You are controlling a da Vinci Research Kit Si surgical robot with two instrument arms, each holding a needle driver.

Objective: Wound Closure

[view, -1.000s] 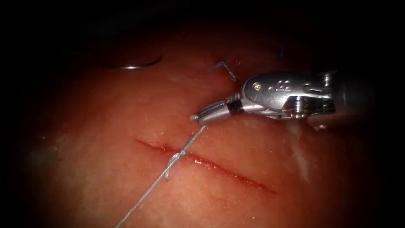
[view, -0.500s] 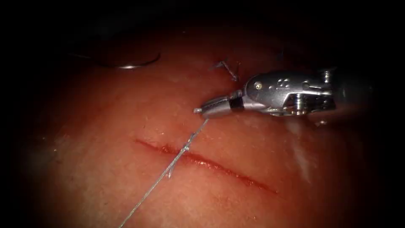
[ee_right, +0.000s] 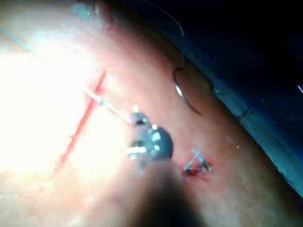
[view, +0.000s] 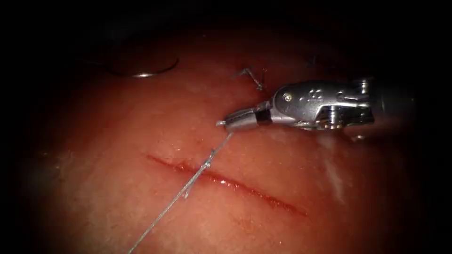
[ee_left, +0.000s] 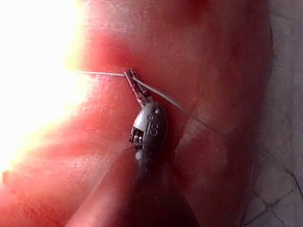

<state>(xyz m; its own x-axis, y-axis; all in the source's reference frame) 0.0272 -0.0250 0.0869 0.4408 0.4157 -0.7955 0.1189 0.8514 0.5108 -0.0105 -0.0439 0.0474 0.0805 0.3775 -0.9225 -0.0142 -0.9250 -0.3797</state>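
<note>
My right tool (view: 223, 124) comes in from the right above the cut (view: 245, 188), jaws shut on the thread (view: 179, 195). The thread runs taut from those jaws down and left, crossing the cut at a small knot (view: 206, 163), and leaves the endoscope view at the bottom. In the left wrist view my left tool (ee_left: 130, 75) is shut on the thread (ee_left: 161, 94). The right wrist view has my right tool (ee_right: 134, 111) with the thread leading to the knot (ee_right: 100, 100). Neither tool holds the curved needle (view: 146, 74), which lies loose on the tissue (view: 117, 197) at the far left.
An earlier stitch with short cut ends (view: 252, 77) sits on the tissue just behind my right tool. Red fluid lines the cut. The needle (ee_right: 182, 92) rests near the tissue's edge beside dark cloth (ee_right: 246, 56).
The loose twists of thread at the cut have drawn down into a small tight knot. My right tool has lifted slightly away from the cut, and the thread is straighter.
</note>
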